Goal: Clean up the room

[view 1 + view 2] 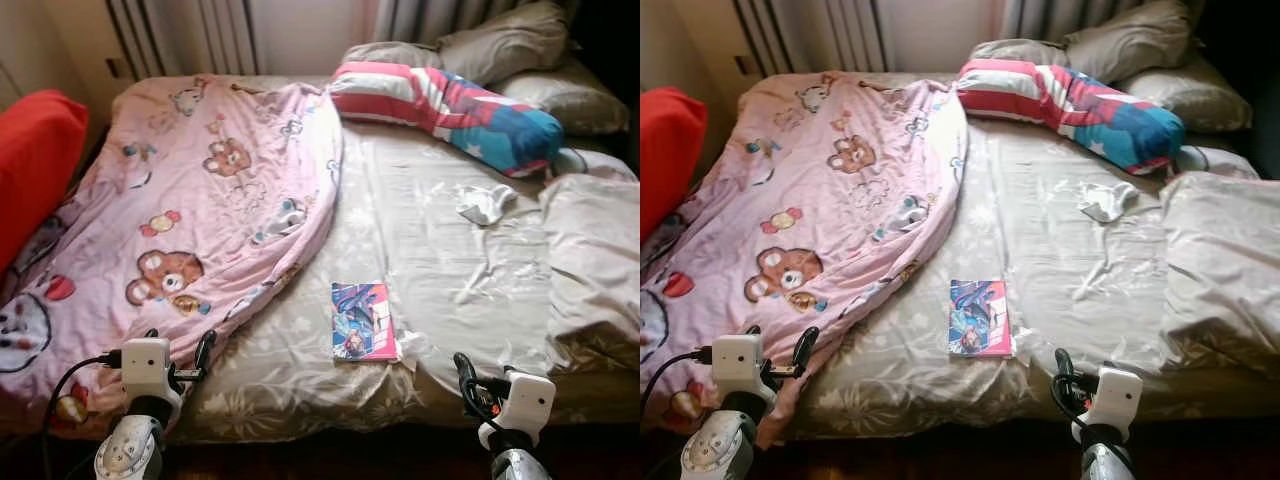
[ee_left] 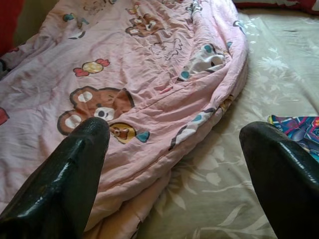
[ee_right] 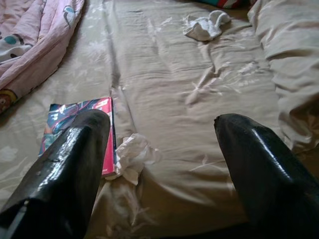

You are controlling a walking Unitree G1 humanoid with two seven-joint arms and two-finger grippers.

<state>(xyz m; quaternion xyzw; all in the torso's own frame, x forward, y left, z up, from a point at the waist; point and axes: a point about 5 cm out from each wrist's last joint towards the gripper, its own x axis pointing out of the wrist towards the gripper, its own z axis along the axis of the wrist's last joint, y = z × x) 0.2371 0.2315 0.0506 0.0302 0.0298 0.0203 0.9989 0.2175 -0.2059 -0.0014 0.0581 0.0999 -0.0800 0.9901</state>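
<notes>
While both arms are hovering at the near edge of the bed, the scene is reading like this:

Left gripper (image 2: 172, 164): hanging over the near corner, its 2 black fingers (image 2: 65, 179) spread wide and gripping nothing.
Right gripper (image 3: 162, 164): hanging over the near edge, its 2 fingers gaping wide too, carrying nothing.
Pink blanket (image 1: 200, 200): lying rumpled just ahead of the left gripper, printed with bears, its edge running beneath and between that gripper's fingers.
Magazine (image 1: 362, 320): lying flat between the 2 grippers, just ahead of the right gripper's inner finger and off to the left gripper's right.
Crumpled tissue (image 3: 132, 158): sitting just ahead of the right gripper, touching the magazine's near corner.
White cloth (image 1: 486, 203): lying well beyond the right gripper.
Striped pillow (image 1: 450, 108): resting farther beyond that cloth.
Red cushion (image 1: 35, 160): sitting far ahead of the left gripper, on its outer side.
Bed sheet (image 1: 420, 250): lying wrinkled ahead of both grippers.
</notes>
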